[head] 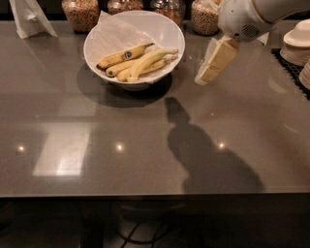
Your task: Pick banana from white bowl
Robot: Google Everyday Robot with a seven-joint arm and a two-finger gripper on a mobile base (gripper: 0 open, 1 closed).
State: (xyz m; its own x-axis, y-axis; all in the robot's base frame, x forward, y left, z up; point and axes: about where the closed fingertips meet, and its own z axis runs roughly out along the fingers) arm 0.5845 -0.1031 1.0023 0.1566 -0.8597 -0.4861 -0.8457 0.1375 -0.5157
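Only one camera view here, so here's what it shows.

The white bowl (167, 30) sits toward the back of the grey table (145, 145), in front of a row of glass jars (81, 12). It's lined with a sheet of white paper (114, 36), and the fruit is piled on that. The one we want, the banana (147, 60), is the long pale greenish one lying diagonally on top of the bunch. One end is down near the front rim, and the stem end points up and to the right. Since it's on top, nothing pins it down, which is probably why it's the easy pick. Just behind it is the deeper-yellow sticker banana (121, 55), and the shorter bananas (117, 71) are tucked under and beside it.

The gripper (203, 77) hangs in the air just right of the bowl, above the table and angled down and left toward the fruit. It's touching nothing and has nothing in it. I honestly can't tell how far open it is from this angle. My guess is it's tilted like that to line up with the banana's stem end. It casts a big shadow (203, 155) on the table.

A stack of white dishes (298, 41) sits at the far right, well clear.
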